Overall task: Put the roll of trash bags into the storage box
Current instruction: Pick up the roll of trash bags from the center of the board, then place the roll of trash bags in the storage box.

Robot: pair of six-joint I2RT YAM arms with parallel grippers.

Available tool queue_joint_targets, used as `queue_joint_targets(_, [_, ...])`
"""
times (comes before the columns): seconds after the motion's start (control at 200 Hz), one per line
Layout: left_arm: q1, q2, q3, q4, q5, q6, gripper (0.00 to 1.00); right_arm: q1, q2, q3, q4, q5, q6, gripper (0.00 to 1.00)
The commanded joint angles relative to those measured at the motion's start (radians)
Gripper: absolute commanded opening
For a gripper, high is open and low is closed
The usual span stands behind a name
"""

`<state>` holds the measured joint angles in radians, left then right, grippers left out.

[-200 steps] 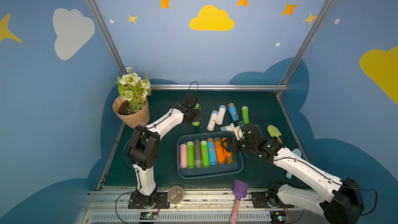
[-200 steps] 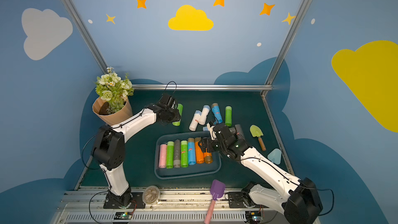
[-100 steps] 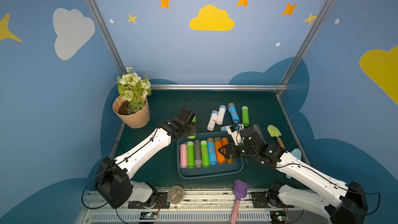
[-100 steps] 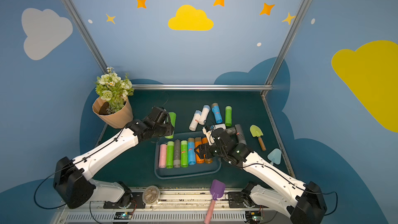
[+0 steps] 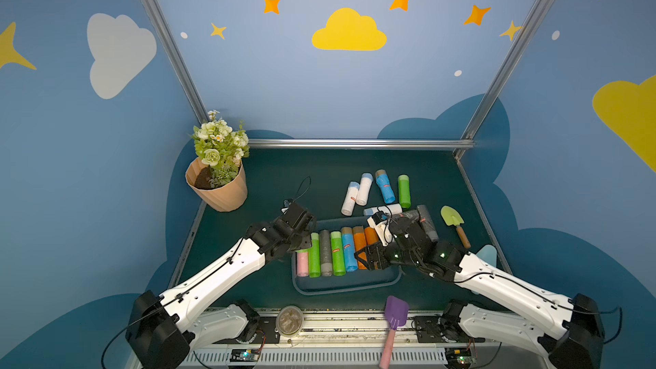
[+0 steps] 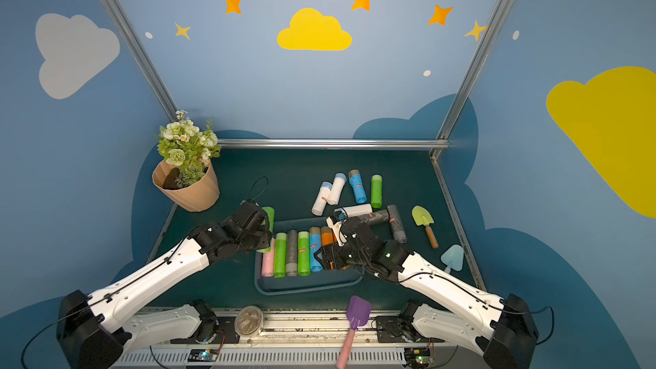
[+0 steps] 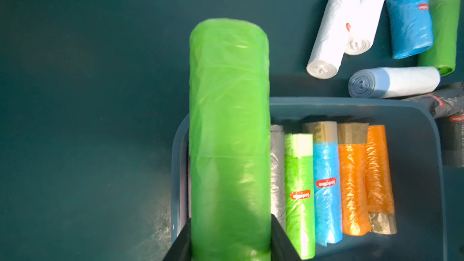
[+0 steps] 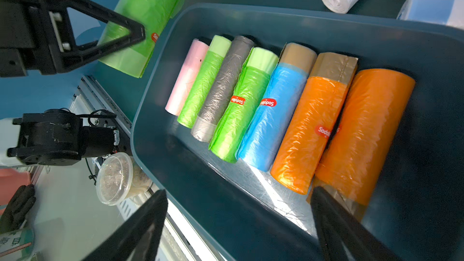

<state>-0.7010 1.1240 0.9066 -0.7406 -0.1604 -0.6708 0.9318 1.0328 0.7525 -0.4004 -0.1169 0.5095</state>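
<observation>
My left gripper (image 7: pixel 229 242) is shut on a bright green roll of trash bags (image 7: pixel 228 121), which it holds lengthwise above the left end of the storage box (image 7: pixel 351 101). In a top view that roll (image 6: pixel 268 220) sticks out past the left gripper (image 6: pixel 261 232). The dark teal storage box (image 5: pixel 340 291) holds several rolls side by side: pink, green, grey, green, blue and two orange. My right gripper (image 8: pixel 238 192) stands open over the box's right part, with one finger beside the end of an orange roll (image 8: pixel 361 136) and nothing between its fingers.
Several loose rolls (image 5: pixel 385 186) lie behind the box, and grey ones (image 5: pixel 427 223) sit to its right. A tan flower pot (image 5: pixel 218 189) stands at the back left. A green trowel (image 5: pixel 452 218) and a pale blue one (image 5: pixel 486 253) lie right. A purple shovel (image 5: pixel 394 317) and a lidded cup (image 5: pixel 289 319) lie along the front rail.
My left arm has swung from the back of the table toward the front, carrying the green roll to the box's left end. My right gripper has shifted slightly forward over the box.
</observation>
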Motion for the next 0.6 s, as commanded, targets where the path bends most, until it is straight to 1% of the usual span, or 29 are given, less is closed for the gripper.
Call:
queue_joint_targets(0.0, [-0.028,-0.047,-0.021,-0.018,-0.045,-0.053,0.4,0.018,0.005,0.001,0.015,0.023,0.017,0.87])
queue_joint_targets(0.35, [-0.108,-0.104,-0.111,-0.037,-0.085,-0.137,0.4,0.053,0.029,0.002,0.027,0.043,0.032,0.87])
queue_joint_targets(0.596, [-0.129,-0.116,-0.152,-0.031,-0.1,-0.163,0.41,0.061,0.032,0.001,0.026,0.052,0.037,0.87])
